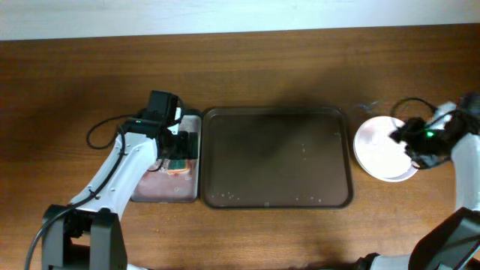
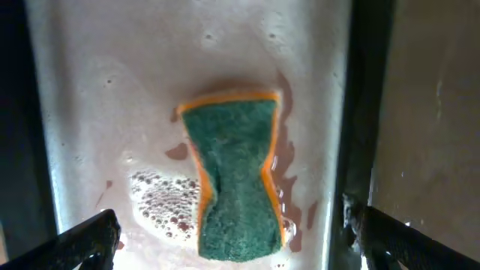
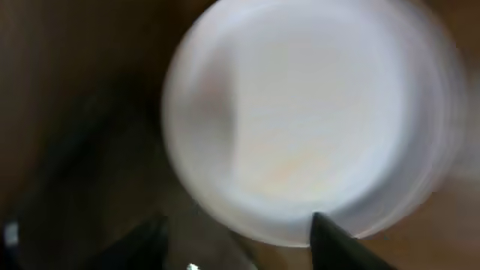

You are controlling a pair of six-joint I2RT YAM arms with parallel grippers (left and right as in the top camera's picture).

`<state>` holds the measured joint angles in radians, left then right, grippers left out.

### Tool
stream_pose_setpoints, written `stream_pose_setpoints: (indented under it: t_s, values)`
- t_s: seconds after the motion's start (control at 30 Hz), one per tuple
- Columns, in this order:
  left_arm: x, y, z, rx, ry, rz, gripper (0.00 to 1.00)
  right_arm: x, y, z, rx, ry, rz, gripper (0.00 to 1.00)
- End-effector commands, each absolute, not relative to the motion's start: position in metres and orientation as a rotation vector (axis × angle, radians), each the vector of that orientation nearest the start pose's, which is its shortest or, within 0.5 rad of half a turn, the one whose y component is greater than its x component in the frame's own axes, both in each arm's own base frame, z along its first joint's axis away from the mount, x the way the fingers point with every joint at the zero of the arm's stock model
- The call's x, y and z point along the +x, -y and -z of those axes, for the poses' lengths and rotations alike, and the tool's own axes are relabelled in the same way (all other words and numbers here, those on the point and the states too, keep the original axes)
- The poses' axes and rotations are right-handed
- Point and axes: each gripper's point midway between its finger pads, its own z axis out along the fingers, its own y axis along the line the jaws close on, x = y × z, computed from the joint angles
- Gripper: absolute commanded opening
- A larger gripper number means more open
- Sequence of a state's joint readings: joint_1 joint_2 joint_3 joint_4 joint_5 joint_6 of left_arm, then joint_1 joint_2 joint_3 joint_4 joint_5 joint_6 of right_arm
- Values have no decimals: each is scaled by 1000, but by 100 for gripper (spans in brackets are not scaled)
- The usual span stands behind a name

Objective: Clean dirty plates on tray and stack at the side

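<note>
Right gripper (image 3: 236, 225) spread, empty | plates (image 1: 379, 146) directly beneath, right of tray (image 1: 277, 110) | left gripper (image 2: 229, 217) spread above sponge (image 2: 232, 180), farther

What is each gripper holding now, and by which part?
Nothing. The left gripper hangs open over the sponge, the right gripper open over the plates.

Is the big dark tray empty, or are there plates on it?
Empty. Overhead, the tray shows a bare bottom with only small specks; the plates sit on the tabletop to its right.
</note>
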<state>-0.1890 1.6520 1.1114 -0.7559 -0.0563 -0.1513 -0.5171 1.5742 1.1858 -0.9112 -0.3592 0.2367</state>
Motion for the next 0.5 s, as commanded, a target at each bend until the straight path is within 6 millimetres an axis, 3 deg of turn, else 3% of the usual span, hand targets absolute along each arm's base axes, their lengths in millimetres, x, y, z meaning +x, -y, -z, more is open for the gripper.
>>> stream_pose_setpoints:
  t_s: [0.0, 0.1, 0.17, 0.27, 0.37, 0.47]
  values:
    - [361, 46, -90, -187, -2805, 59, 100, 328, 44, -113, 557, -2763, -533, 74]
    - [345, 36, -93, -253, -2879, 47, 99, 313, 9, -101, 325, -2932, -339, 81]
    - [314, 27, -88, -373, -2994, 22, 99, 299, -12, -98, 202, -3011, -264, 82]
    - [278, 26, -90, -399, -3121, 5, 99, 278, -34, -107, 108, -3064, -269, 83]
    - [263, 25, -102, -388, -3063, 24, 99, 268, -35, -132, 57, -2954, -222, 84]
    - [258, 24, -120, -361, -2863, 86, 99, 259, -34, -168, 17, -2699, -205, 97]
